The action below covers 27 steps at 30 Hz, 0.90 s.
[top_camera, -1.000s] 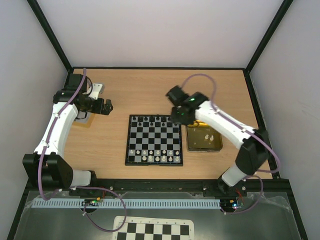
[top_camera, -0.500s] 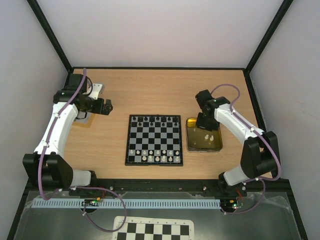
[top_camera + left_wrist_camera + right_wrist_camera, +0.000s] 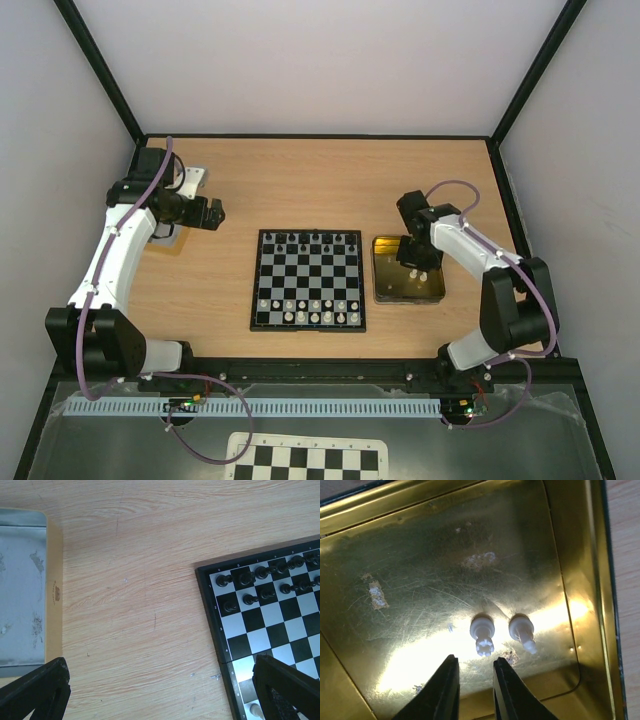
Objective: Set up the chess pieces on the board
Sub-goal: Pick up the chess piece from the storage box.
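Right gripper (image 3: 414, 256): positioned over the gold tray (image 3: 385, 285), which sits on the table (image 3: 300, 180) just beside the right edge of the board (image 3: 308, 280). In the wrist view its fingers (image 3: 447, 690) are nearly pressed together, with only a slim gap showing between them. Nothing is pinched in that gap.

Two white pieces (image 3: 482, 632) rest side by side on the tray floor, close to one another and just ahead of the fingertips. Neither is touched by the tool. They stand upright.

Left gripper (image 3: 159, 662): held over bare table well to the left of the board, jaws spread wide and empty. A grey tin (image 3: 20, 585) lies on its outer side, and the board's corner appears on the other.

Board: square to the table edge, in the middle of the work area. The white chessmen (image 3: 305, 311) stand along the two near rows, and the black chessmen (image 3: 308, 238) occupy the two far rows. The squares between them are bare.

A separate checker sheet (image 3: 305, 462) lies in front of the arm bases.
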Available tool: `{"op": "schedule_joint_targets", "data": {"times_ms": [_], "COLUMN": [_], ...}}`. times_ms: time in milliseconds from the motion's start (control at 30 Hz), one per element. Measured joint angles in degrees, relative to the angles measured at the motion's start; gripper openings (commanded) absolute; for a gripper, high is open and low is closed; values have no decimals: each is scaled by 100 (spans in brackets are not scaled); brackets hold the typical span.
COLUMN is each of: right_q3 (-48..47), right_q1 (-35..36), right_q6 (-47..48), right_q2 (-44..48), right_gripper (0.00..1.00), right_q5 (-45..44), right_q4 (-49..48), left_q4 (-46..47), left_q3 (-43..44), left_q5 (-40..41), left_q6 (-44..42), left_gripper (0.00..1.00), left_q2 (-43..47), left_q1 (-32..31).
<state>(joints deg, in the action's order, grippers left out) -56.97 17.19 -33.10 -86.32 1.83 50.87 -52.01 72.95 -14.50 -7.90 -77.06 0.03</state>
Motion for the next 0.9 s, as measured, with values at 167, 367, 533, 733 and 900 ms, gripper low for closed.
{"op": "schedule_joint_targets", "data": {"times_ms": [167,367,533,733,900], "right_q3": [31,74,138,212,293], "right_q1": [-22,-129,-149,-166,-179], "right_q6": [61,76,81,87,98], "right_q2": [-122,-256,-308,-310,-308], "right_gripper": [20,20,20,19,20], "right_q5": [50,107,120,118,114], "right_q4": [-170,-356,-415,-470,-479], "left_q4": [-2,-7,-20,-20,-22], "left_q3": [0,0,2,13,33], "left_q5": [17,55,68,68,66], "left_q6": [0,0,-2,-2,-2], "left_gripper": [99,99,99,99,99], "left_q2": [0,-22,-68,-118,-173], "left_q1": [0,0,0,0,0]}}
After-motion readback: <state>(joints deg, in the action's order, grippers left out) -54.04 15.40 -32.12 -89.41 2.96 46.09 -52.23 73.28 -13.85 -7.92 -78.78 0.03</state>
